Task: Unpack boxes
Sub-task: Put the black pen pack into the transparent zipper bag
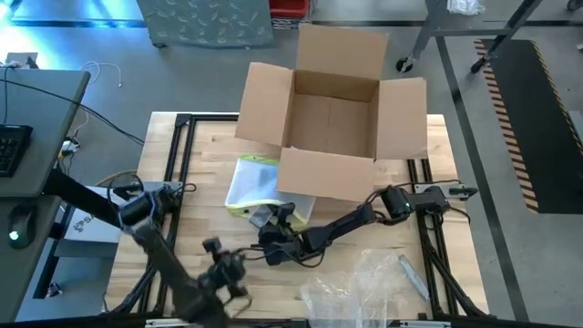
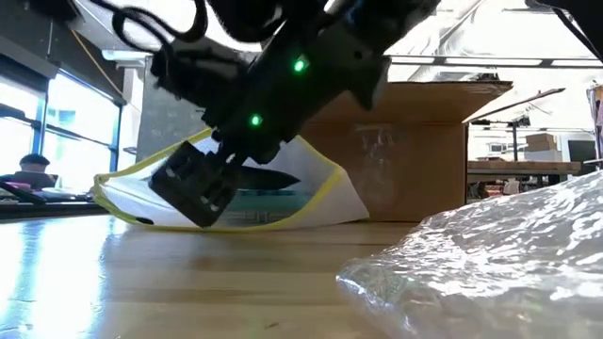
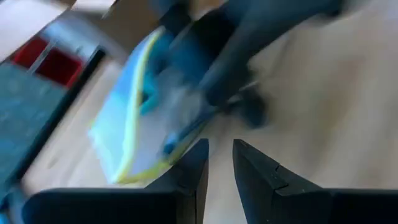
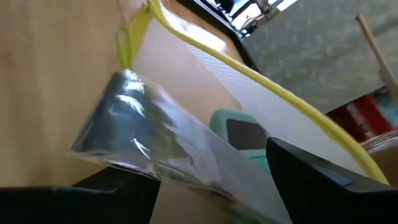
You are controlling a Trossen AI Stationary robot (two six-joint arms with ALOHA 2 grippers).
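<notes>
Lower left of the high view: left gripper (image 1: 235, 271) hung over bare wood w/ fingers (image 3: 193, 168) narrow, only a slim gap between them and nothing in it. Just right of it, centre-low in the frame, the right gripper (image 1: 271, 232) sat at the near edge of the flat clear sleeve w/ yellow edge (image 1: 248, 187); its jaws stood wide, and its wrist view showed the sleeve (image 4: 261, 112) plus a small glossy wrapped item (image 4: 134, 127) held between the fingers. Upper centre: the cardboard box (image 1: 332, 114), flaps splayed, interior looked empty as far as visible, front flap touching the sleeve. Lower right: crinkly plastic film (image 1: 360, 292) on the table (image 1: 455, 228). Judgement: contents were already out of the box, step in hand was setting down/sorting the sleeve. Next move prob. calls for the right arm to lift clear w/o dragging the sleeve; left could steady it.
</notes>
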